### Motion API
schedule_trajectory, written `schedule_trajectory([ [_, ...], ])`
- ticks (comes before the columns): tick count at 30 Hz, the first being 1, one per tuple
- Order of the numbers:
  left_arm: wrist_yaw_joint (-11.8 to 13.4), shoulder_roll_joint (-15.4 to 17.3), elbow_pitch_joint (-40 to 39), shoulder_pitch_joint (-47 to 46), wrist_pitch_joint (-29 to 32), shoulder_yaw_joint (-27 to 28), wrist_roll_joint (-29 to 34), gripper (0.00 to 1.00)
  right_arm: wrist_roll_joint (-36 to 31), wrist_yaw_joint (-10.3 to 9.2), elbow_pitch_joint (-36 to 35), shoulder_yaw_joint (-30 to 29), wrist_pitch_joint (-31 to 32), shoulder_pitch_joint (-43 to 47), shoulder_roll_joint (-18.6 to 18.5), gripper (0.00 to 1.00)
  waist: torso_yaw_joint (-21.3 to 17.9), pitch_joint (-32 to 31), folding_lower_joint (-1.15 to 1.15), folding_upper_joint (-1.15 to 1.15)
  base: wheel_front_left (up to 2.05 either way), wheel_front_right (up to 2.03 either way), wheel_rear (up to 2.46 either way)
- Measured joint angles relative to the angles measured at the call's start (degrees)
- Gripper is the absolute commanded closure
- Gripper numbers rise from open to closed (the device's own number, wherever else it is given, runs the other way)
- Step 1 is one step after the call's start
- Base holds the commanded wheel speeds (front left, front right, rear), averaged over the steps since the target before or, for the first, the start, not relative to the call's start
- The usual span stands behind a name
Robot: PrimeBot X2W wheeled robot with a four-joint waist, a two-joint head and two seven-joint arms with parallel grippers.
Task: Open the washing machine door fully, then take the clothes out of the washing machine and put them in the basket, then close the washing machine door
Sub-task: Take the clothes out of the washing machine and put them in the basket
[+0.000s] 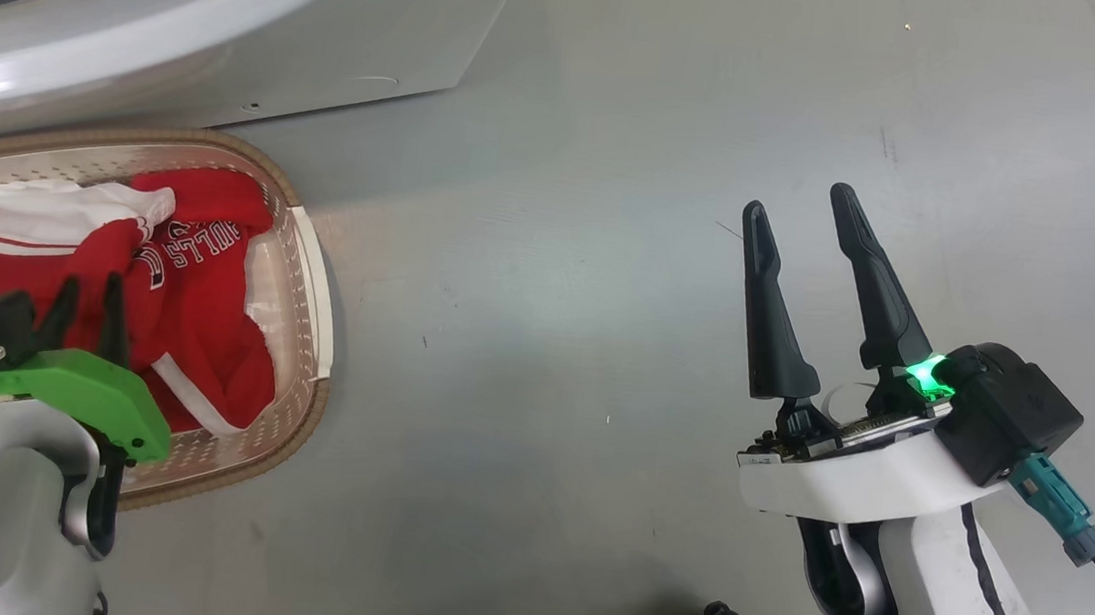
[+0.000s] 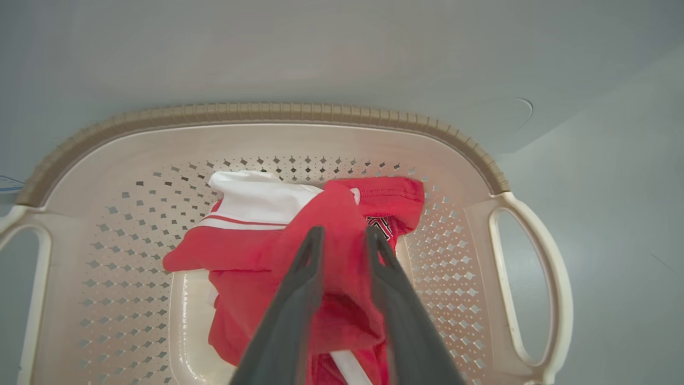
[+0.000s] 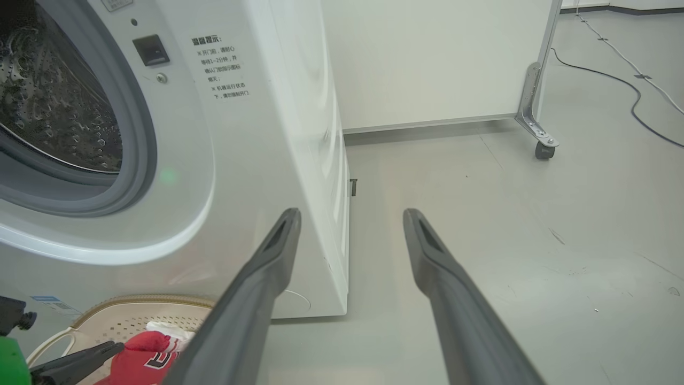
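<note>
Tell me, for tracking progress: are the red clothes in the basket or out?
In: the clothes lie bunched on the perforated floor of the basket, below its rim.

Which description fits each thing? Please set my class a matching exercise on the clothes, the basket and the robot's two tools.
Things
1 clothes
2 basket
3 left tool
4 right tool

Descriptions
A open over bare floor
B lying in the basket
C on the floor by the washing machine
D astride a red fold of cloth

Pairs: 1-B; 2-C; 3-D; 4-A
</note>
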Motion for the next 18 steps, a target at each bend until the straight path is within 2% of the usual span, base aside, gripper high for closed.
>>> schedule_trajectory([
  [1, 0.0, 0.0, 0.6, -0.2, 0.0, 0.0, 0.0, 0.0, 0.0, 0.0, 0.1, 0.0, 0.0, -0.1, 0.0, 0.0, 0.0, -0.1, 0.0, 0.0, 0.0, 0.0, 0.0],
  [9, -0.1, 0.0, 3.8, -0.8, -2.3, -0.2, 0.3, 0.0, 0.0, -0.01, 1.4, 0.1, 0.0, -0.6, 0.0, 0.0, 0.4, -1.7, 0.0, 0.0, 0.0, 0.0, 0.0],
  [18, -2.0, -1.1, 5.0, -0.8, -4.2, -0.6, 0.5, 0.0, -0.1, -0.43, 2.5, -1.4, 0.0, -0.6, 0.0, 0.0, 1.7, -4.2, 0.0, 0.0, 0.0, 0.0, 0.0],
])
